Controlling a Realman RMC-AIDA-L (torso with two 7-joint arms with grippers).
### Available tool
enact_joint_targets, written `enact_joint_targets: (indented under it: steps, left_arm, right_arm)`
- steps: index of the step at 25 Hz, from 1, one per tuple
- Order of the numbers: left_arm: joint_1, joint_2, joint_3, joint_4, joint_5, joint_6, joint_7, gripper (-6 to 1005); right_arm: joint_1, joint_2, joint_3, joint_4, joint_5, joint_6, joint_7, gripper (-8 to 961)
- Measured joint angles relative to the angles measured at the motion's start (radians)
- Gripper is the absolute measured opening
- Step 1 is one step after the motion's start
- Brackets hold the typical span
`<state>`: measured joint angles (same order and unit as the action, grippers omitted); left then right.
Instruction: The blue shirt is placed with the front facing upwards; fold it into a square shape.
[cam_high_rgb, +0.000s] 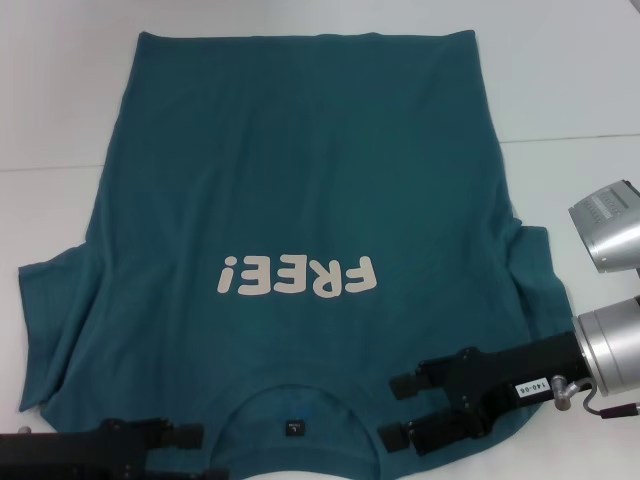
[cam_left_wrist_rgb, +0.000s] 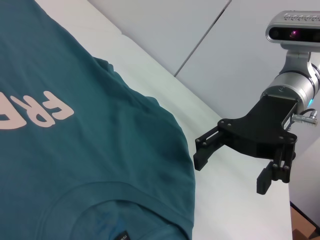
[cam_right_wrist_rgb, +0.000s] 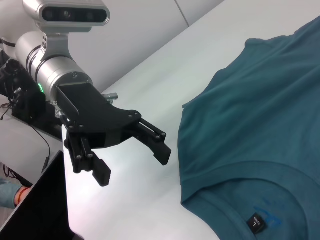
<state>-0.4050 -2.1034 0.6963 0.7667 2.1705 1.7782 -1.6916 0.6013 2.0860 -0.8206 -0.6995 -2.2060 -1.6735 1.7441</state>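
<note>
From the head view, the blue shirt (cam_high_rgb: 300, 200) lies flat on the white table (cam_high_rgb: 570, 80), front side up, filling the middle. Its white "FREE!" letters (cam_high_rgb: 298, 276) sit toward 6 o'clock and read upside down. The round collar (cam_high_rgb: 295, 400) with a small dark tag (cam_high_rgb: 294, 426) is at 6 o'clock. The right gripper (cam_high_rgb: 395, 408) is at 5 o'clock over the shoulder, open and holding nothing. The left gripper (cam_high_rgb: 195, 435) is at 7 o'clock. In the left wrist view, the right gripper (cam_left_wrist_rgb: 232, 167) hangs open beside the shirt (cam_left_wrist_rgb: 75, 150) edge. In the right wrist view, the left gripper (cam_right_wrist_rgb: 132, 165) is open too, empty, next to the shirt (cam_right_wrist_rgb: 250, 130).
</note>
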Motion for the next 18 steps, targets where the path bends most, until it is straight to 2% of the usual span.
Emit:
enact_joint_targets:
  steps: [18]
  left_arm:
    - [-0.007,0.001,-0.022,0.0,-0.009,0.025,-0.046,937]
  right_arm:
    - [0.002,0.0,0.014,0.0,0.012,0.002,0.03,918]
